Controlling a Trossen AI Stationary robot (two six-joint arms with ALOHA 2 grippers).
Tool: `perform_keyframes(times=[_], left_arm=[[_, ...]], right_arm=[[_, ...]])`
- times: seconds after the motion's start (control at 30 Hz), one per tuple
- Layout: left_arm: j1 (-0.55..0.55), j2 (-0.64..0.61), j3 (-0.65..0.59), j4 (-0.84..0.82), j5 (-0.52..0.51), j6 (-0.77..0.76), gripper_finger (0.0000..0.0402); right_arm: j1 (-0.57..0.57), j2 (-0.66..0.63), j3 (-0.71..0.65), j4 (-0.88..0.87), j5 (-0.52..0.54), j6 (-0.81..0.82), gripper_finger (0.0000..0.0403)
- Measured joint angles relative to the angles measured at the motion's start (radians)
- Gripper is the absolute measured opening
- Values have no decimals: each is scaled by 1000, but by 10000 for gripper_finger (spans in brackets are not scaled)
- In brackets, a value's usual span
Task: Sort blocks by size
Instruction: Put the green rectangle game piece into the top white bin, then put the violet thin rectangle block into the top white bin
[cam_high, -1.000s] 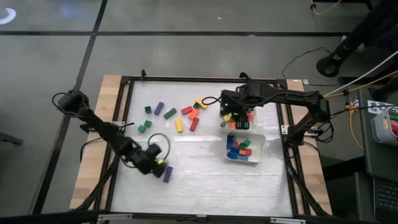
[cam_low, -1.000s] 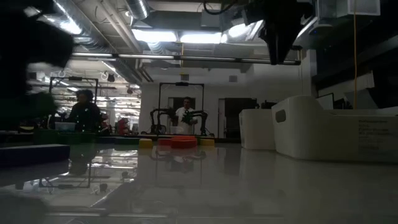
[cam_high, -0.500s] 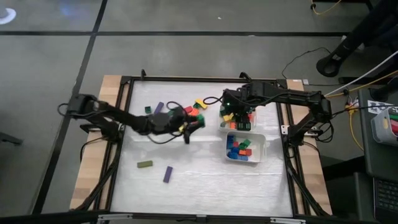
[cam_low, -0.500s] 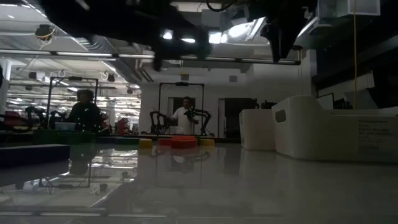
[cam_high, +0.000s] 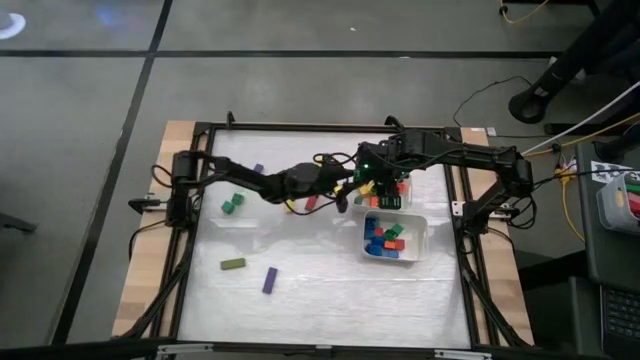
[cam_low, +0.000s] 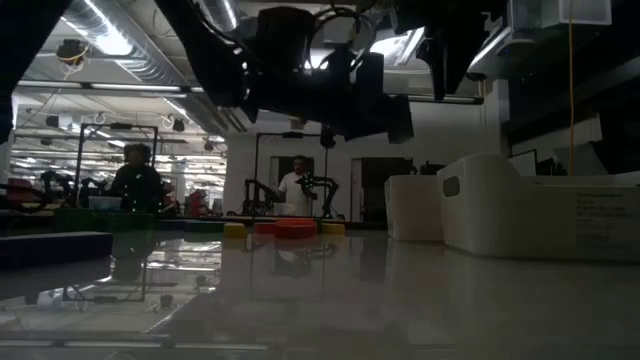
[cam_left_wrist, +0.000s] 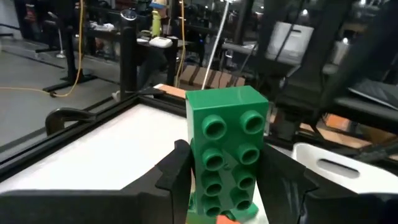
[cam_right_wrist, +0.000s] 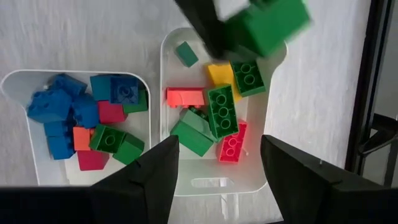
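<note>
The long green brick (cam_left_wrist: 227, 152), a two-by-four-stud bar, is clamped between the fingers of the left gripper (cam_left_wrist: 230, 180), studs facing the wrist camera and its long axis running across the fingers, so that one end sticks out above them. In the high view the left arm is stretched across the table with the left gripper (cam_high: 345, 188) at the near edge of the far tray (cam_high: 358, 205), the white tray that already holds long bars. From the right wrist view the same green brick (cam_right_wrist: 270, 23) hangs over the rim of that tray (cam_right_wrist: 186, 180), above the long green and red bars inside. The short-brick tray (cam_high: 420, 240) lies just beside it. The right gripper (cam_high: 385, 180), jaws wide and empty, hovers directly above the same far tray, so clearance between the two grippers is judged tight. Release probably requires only a short advance over the tray interior.
</note>
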Motion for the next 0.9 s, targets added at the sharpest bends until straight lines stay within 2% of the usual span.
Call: perform_keyframes(times=[0.13,0.3,0.43,0.57,0.7,0.8,0.9], left_arm=[[18,10,22,-42,40,-9,146],[26,8,43,-81,44,-40,195],[28,4,46,-87,45,-43,224],[28,-39,46,-148,46,-22,231],[28,-140,46,-437,47,-20,232],[27,-252,46,-720,47,21,232],[12,-364,21,-952,45,26,232]], right_arm=[[0,0,0,2,0,0,225],[0,0,0,51,-5,0,225],[0,0,0,99,-45,0,225],[0,0,0,128,-88,0,225],[1,0,0,194,-180,0,225],[13,13,0,272,-254,0,225],[42,34,0,358,-268,0,225]])
